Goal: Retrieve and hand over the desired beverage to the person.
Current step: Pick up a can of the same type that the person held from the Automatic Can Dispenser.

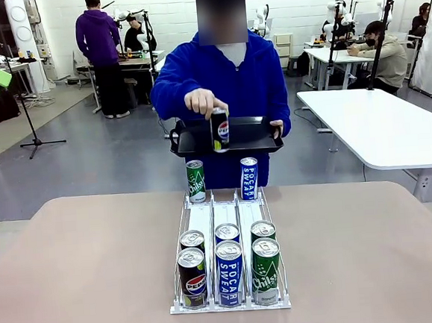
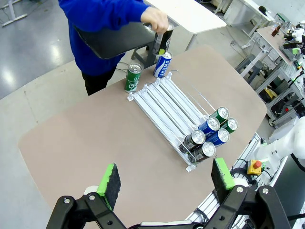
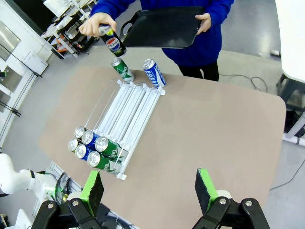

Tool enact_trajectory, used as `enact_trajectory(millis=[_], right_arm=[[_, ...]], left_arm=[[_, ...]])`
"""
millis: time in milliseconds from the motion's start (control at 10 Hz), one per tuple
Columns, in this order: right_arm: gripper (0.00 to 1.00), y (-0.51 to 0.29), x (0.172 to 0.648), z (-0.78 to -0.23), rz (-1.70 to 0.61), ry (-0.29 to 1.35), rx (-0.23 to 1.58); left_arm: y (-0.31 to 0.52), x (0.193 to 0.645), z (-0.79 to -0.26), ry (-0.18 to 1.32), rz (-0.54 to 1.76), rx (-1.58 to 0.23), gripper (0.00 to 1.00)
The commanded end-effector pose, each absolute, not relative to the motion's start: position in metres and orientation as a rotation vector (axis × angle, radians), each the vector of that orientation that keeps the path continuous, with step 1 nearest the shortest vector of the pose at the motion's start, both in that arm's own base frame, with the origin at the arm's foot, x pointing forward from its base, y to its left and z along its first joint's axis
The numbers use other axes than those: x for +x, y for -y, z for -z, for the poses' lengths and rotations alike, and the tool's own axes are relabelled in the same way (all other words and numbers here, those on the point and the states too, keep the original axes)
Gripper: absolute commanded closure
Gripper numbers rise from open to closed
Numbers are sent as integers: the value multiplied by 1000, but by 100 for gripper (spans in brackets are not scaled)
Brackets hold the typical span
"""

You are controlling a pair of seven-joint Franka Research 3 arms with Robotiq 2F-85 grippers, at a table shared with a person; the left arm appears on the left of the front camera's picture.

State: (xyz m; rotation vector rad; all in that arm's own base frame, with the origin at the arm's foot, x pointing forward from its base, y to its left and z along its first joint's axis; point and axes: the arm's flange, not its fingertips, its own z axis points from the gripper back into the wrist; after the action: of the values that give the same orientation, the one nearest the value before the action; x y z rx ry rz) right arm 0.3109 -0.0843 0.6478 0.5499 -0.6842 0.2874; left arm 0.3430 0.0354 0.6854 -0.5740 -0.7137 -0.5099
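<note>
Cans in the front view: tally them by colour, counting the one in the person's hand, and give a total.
Black cans: 3
Blue cans: 3
Green cans: 3
Total: 9

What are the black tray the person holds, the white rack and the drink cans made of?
The tray is probably black plastic, judging by its dull sheen and moulded handle cut-outs. The rack seems to be white plastic lanes with thin wire dividers, though the pictures leave that open. The cans are likely aluminium, with silvery tops, pull tabs and glossy printed sides.
</note>
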Motion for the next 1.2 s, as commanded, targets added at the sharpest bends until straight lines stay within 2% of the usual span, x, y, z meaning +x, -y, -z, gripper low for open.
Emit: enact_trajectory(millis=[0, 1100], right_arm=[[0, 84, 313, -648, -303, 689, 573], [0, 84, 313, -648, -303, 689, 573]], left_arm=[[-36, 344, -687, 721, 523, -587, 0], [-36, 344, -687, 721, 523, -587, 0]])
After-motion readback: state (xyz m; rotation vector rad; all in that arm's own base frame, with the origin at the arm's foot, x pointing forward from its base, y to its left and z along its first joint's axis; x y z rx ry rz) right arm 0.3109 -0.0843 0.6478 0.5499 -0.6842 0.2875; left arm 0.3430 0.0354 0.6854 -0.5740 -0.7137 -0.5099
